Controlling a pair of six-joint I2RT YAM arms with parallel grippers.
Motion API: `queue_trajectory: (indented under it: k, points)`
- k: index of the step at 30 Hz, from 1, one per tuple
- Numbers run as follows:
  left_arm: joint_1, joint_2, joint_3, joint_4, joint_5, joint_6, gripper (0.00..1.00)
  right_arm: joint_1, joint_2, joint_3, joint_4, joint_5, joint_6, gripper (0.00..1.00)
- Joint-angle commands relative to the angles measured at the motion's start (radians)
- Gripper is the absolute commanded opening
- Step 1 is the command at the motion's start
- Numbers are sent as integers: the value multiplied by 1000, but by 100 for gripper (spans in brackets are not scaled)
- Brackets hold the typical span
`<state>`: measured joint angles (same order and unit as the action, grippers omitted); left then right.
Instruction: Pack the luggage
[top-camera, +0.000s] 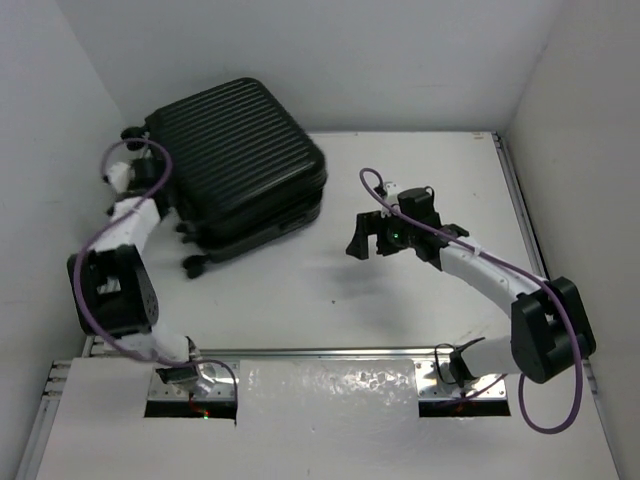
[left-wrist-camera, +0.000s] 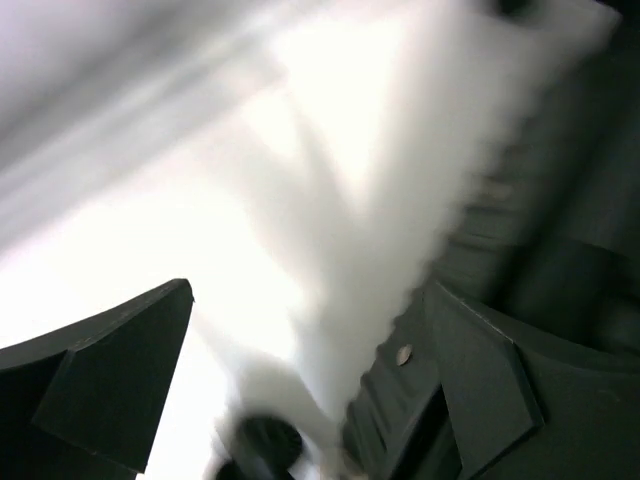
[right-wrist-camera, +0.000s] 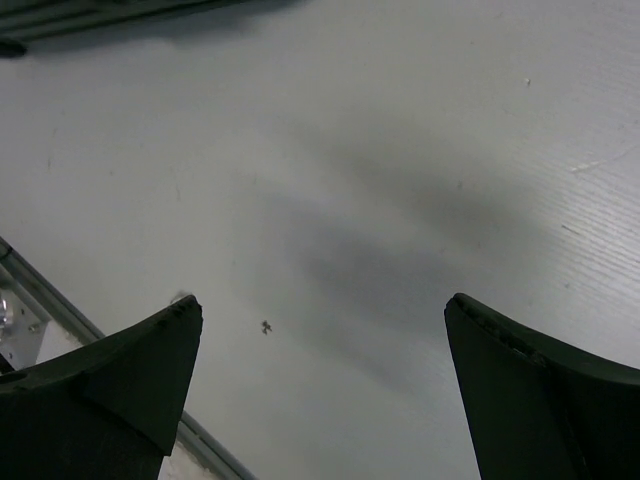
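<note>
The luggage (top-camera: 240, 160) is a black ribbed hard-shell suitcase lying closed and flat at the table's back left. My left gripper (top-camera: 133, 140) is at its left side, by a caster wheel (top-camera: 130, 131). In the left wrist view the gripper (left-wrist-camera: 310, 340) is open; its right finger (left-wrist-camera: 500, 390) lies against the suitcase's ribbed side (left-wrist-camera: 560, 200), and a blurred wheel (left-wrist-camera: 265, 445) shows between the fingers. My right gripper (top-camera: 365, 240) hangs open and empty over the bare table, right of the suitcase. In the right wrist view it (right-wrist-camera: 320, 330) has only tabletop between its fingers.
White walls close in the table on the left, back and right. A wheel (top-camera: 192, 266) sticks out at the suitcase's near-left corner. A metal rail (top-camera: 330, 352) runs along the table's near edge. A dark edge of the suitcase (right-wrist-camera: 100, 15) shows in the right wrist view.
</note>
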<state>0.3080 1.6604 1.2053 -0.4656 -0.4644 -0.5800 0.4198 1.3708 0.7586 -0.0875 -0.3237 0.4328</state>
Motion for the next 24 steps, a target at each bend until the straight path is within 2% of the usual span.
queue_trajectory:
  k: [1, 2, 4, 5, 6, 7, 8, 9, 10, 14, 16, 19, 20, 21, 23, 24]
  points:
    - [-360, -186, -169, 163, 355, -26, 100, -25, -1, 120, -118, 38, -101, 99]
    - [-416, -229, -238, 174, 352, -79, 100, -42, 1, 136, -139, 43, -109, 99]
    - [-717, -273, -329, 262, 316, -170, 100, -142, 11, 198, -208, 44, -118, 99]
    - [-719, -280, -340, 281, 278, -203, 100, -166, 20, 224, -209, 48, -126, 99]
    - [-903, -283, -345, 306, 210, -217, 100, -183, 34, 258, -272, 57, -135, 99]
    - [-982, -281, -333, 297, 154, -225, 100, -200, 48, 290, -312, 101, -149, 99]
    - [-1127, -284, -282, 256, 82, -263, 100, -226, 68, 348, -372, 129, -179, 99]
    - [-1179, -289, -253, 216, -1, -274, 100, -237, 73, 370, -389, 165, -189, 99]
    - [-1210, -297, -225, 121, -142, -287, 100, -254, 77, 386, -406, 231, -192, 99]
    - [-1222, -379, -49, -43, -377, -235, 100, -357, 109, 452, -426, 278, -187, 99]
    - [-1216, -396, 47, -53, -463, -129, 100, -377, 132, 478, -431, 294, -192, 99]
    - [-1083, -363, 135, 16, -291, 13, 100, -407, 165, 550, -484, 314, -175, 99]
    - [-996, -344, 157, 18, -234, 34, 100, -408, 157, 548, -483, 308, -172, 99]
    - [-971, -318, 183, 13, -164, 66, 100, -408, 130, 545, -482, 270, -167, 99]
    - [-916, -228, 272, -19, -126, 156, 100, -408, 94, 512, -436, 215, -151, 99]
    - [-885, -190, 305, -56, -29, 179, 100, -408, 74, 509, -428, 172, -147, 99]
